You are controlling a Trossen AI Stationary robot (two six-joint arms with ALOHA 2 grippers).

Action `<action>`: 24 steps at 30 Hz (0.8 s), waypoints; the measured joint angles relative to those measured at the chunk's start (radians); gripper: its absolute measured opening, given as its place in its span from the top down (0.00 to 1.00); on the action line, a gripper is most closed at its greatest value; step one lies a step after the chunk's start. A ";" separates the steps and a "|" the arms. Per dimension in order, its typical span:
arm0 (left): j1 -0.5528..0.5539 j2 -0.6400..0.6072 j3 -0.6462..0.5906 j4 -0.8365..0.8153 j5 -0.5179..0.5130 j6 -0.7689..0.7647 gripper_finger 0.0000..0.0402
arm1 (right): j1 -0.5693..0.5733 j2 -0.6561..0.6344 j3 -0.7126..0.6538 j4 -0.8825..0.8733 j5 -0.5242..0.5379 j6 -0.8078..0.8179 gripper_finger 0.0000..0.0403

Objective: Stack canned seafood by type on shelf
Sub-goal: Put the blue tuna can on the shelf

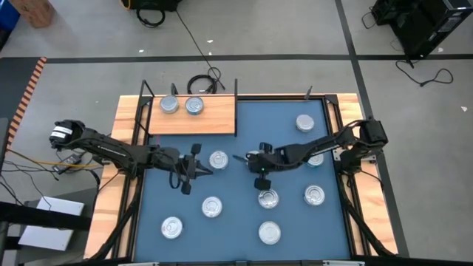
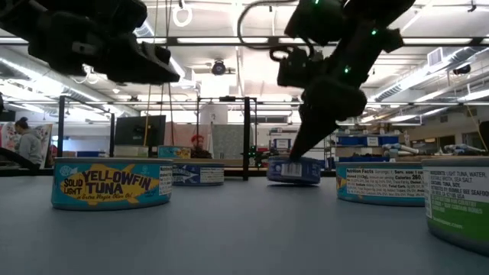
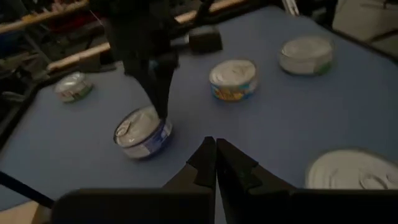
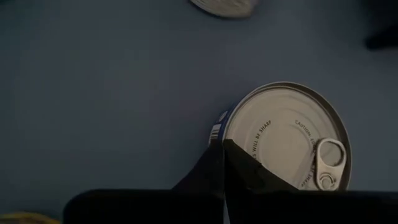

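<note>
Several round silver tins of canned seafood lie on the blue mat (image 1: 244,222). Two more (image 1: 170,105) (image 1: 194,106) stand on the shelf (image 1: 214,120), a light wooden board with black posts at the far left. My right gripper (image 1: 254,167) is shut, its tips at one blue-labelled tin (image 1: 218,159) near the mat's middle, lid and pull-tab (image 4: 328,163) up. My left gripper (image 1: 194,168) hovers shut just left of that tin, touching nothing; in its wrist view it (image 3: 216,149) points at bare mat. My right gripper touches the blue-labelled tin with its shut fingertips (image 4: 225,155) at the lid's rim (image 4: 219,132), on the side toward the table's near edge. The fingers slant down from the right. The tin (image 3: 143,132) rests on the mat and looks slightly tilted.
Other tins lie on the mat: a yellowfin tuna tin (image 2: 112,182), one at the far right (image 1: 304,123), several toward the near edge (image 1: 268,198) (image 1: 314,195) (image 1: 172,227). A coiled black cable (image 1: 201,83) lies behind the shelf. Wooden rails (image 1: 126,140) border the mat.
</note>
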 joint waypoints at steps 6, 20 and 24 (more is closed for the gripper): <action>-0.065 0.078 0.000 0.066 -0.096 0.058 0.91 | 0.048 0.000 0.000 0.071 -0.004 0.072 0.99; -0.172 0.372 0.099 0.224 -0.363 0.302 0.61 | 0.058 -0.001 0.000 0.154 -0.068 0.260 0.99; -0.178 0.474 0.146 0.290 -0.416 0.377 0.55 | 0.058 -0.001 0.001 0.176 -0.077 0.282 0.99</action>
